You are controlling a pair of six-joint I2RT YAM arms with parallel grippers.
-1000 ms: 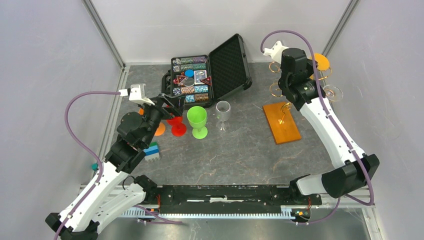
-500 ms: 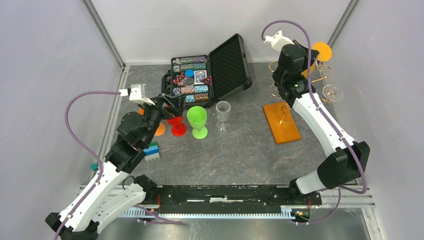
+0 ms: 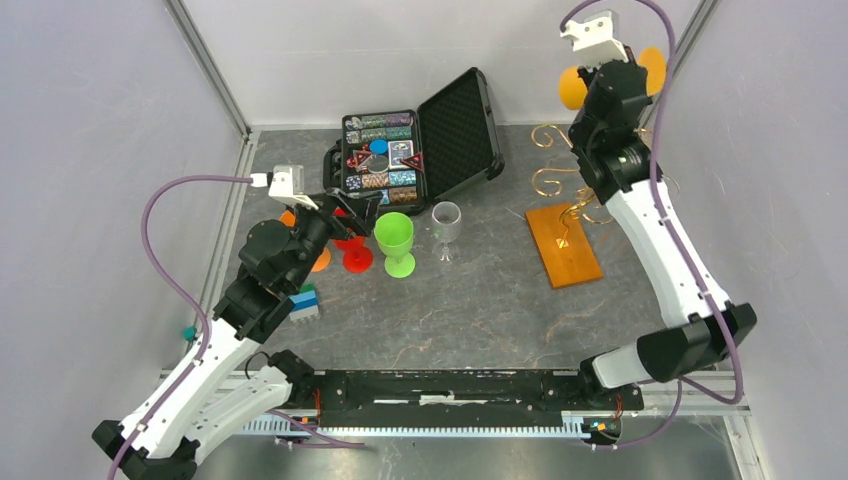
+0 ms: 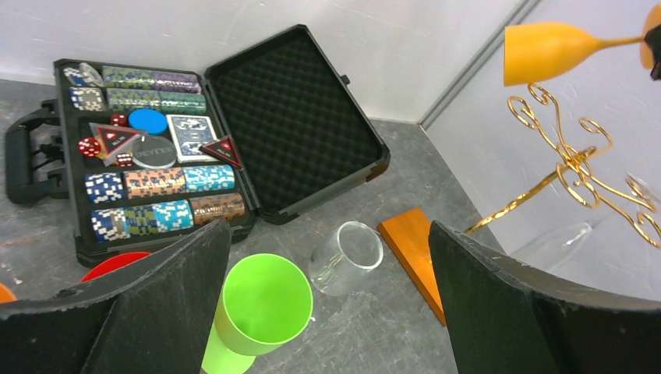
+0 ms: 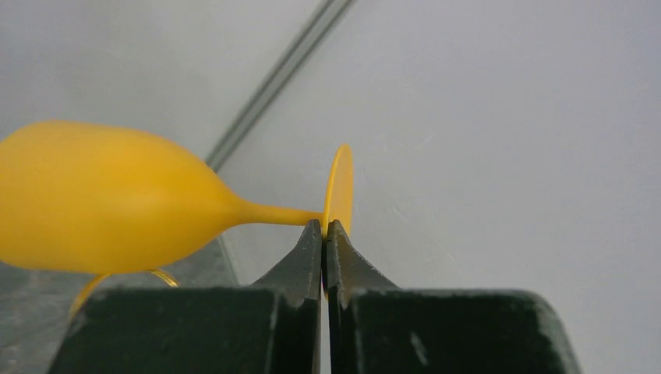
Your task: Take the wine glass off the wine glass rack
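Grey stone-look table (image 3: 480, 310), white walls on three sides. Right gripper (image 5: 325, 234) is up high at far right, jaws clamped on the orange-yellow wine glass (image 5: 109, 202) where stem meets foot. The glass lies sideways, bowl pointing left, above the gold scrolls of the wine glass rack (image 3: 565, 255) and not touching them, as far as I can tell. So lift-off looks done. What's left, I'd say, is to carry it off and set it down on the table. Left gripper (image 4: 327, 234) hovers over the cups at left, jaws wide apart, nothing in them. Count: one rack. One glass in the gripper. One more clear glass (image 4: 557, 238) at the rack's right side, though I can't tell if it hangs there. Standing on the table are one green goblet (image 3: 394, 235), one clear glass, one orange glass and one red glass (image 3: 356, 260), the red one half hidden under the left arm. One black case (image 3: 455, 125), lid open, chips and cards inside.
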